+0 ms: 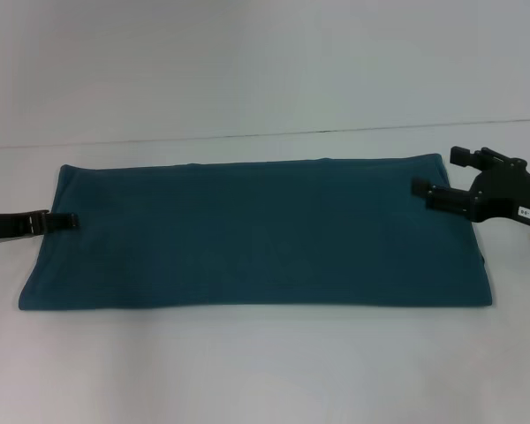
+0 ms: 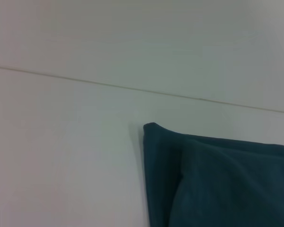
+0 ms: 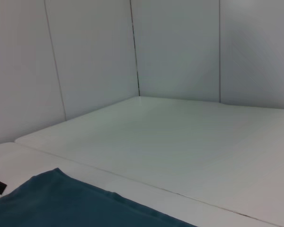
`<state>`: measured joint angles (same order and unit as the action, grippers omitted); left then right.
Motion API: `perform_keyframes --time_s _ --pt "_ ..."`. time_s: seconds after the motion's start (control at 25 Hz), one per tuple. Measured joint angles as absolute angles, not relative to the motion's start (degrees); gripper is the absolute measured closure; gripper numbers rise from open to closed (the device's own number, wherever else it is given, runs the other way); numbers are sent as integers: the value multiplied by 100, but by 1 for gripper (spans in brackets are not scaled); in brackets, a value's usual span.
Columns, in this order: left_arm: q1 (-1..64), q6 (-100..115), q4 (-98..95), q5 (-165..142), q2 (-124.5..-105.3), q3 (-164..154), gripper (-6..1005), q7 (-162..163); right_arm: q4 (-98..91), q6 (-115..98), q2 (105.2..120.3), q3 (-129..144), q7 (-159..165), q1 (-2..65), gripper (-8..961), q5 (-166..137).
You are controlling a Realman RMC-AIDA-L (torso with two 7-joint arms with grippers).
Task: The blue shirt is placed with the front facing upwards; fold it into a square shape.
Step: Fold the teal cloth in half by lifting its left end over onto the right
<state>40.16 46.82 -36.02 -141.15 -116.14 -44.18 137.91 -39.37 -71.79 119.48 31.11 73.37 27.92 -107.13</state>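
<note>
The blue shirt (image 1: 256,234) lies flat on the white table (image 1: 265,362) as a long, wide band running across the head view, with neither sleeves nor chest lettering showing. That suggests the lengthwise folds are already made and the sleeves tucked in. What is left, by the look of it, is to bring one short end over toward the other, perhaps more than once, until the band becomes a square.

The left gripper (image 1: 60,222) sits low at the shirt's left short edge, its dark tips reaching just onto the cloth; whether they are pinching the fabric or only resting on it cannot be told. Just beyond this claw, the left wrist view shows a layered corner of the shirt (image 2: 217,179) with stacked edges, which fits a garment already doubled over.

The right gripper (image 1: 442,181) hovers at the far right corner of the shirt, its two fingers spread apart, one over the cloth's edge and one outside it. Nothing is clamped between them.
</note>
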Motion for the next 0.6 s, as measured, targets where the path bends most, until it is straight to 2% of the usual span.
perform_keyframes --time_s 0.6 --pt "4069 4272 -3293 -14124 -11632 -4509 165 13781 -3919 -7227 11954 3111 7348 2786 9 -10714"
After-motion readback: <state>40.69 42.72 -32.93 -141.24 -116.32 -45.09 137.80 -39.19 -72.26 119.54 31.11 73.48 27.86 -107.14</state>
